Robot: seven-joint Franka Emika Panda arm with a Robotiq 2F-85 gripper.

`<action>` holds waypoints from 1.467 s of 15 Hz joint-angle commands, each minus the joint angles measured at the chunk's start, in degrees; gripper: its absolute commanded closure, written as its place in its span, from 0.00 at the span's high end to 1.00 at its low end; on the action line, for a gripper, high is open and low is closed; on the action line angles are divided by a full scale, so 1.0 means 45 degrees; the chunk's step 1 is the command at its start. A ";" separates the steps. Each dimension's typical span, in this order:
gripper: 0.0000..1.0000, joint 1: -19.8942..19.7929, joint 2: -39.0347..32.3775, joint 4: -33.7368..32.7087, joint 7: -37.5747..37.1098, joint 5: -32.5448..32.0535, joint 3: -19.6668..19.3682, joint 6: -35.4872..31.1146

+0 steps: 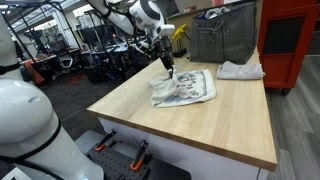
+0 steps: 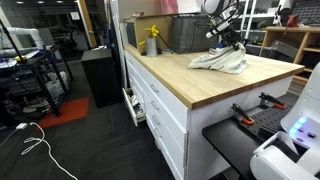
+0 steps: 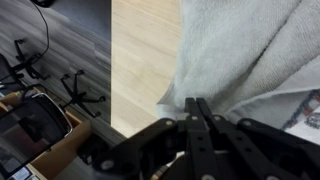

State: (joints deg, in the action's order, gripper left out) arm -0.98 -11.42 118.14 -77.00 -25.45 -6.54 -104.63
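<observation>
- One towel [image 1: 188,88] in play, rumpled on the wooden tabletop [image 1: 200,130].
- Gripper [image 1: 168,68] is clamped tight on the towel's raised corner (the fabric peaks right at the fingertips).
- Done: corner seized and off the wood. Left: most of the cloth lies bunched.
- Around: folded white cloth [image 1: 240,70], grey bin [image 1: 222,38] and canister of yellow-handled tools, all well apart, nothing blocking.

A workshop or lab: butcher-block workbench [image 1: 200,120], red tool cabinet [image 1: 290,40], equipment racks [image 2: 30,60], loose floor cables [image 2: 35,145].
</observation>
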 commanded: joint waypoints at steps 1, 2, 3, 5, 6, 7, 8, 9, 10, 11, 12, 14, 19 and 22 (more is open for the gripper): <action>0.03 -0.0003 -0.0018 -0.0018 0.0010 0.0004 0.0012 0.0029; 0.03 0.0002 -0.0032 -0.0015 0.0010 0.0004 0.0014 0.0028; 0.03 0.0005 -0.0046 -0.0015 0.0010 0.0005 0.0015 0.0027; 0.03 0.0006 -0.0059 -0.0014 0.0010 0.0004 0.0014 0.0027; 0.03 0.0007 -0.0062 -0.0014 0.0010 0.0005 0.0014 0.0027; 0.03 0.0007 -0.0062 -0.0014 0.0010 0.0005 0.0014 0.0027; 0.01 0.0007 -0.0063 -0.0014 0.0010 0.0004 0.0014 0.0027; 0.01 -0.0027 -0.0230 -0.0238 -0.0011 0.0015 -0.0026 0.0087; 0.01 -0.0100 -0.0526 -0.0596 -0.0037 -0.0101 -0.0124 0.0103; 0.01 -0.0133 -0.0681 -0.0767 -0.0130 -0.0285 -0.0204 0.0024; 0.01 -0.0194 -0.0880 -0.1049 -0.0114 -0.0398 -0.0306 0.0027; 0.01 -0.0311 -0.1346 -0.1708 -0.0061 -0.0355 -0.0525 0.0133; 0.01 -0.0560 -0.2514 -0.3290 -0.0060 -0.0303 -0.1100 0.0243; 0.01 -0.0697 -0.3213 -0.3999 -0.0118 -0.0291 -0.1459 0.0377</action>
State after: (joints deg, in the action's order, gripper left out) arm -3.41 -22.35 104.65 -77.00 -26.72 -11.93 -104.70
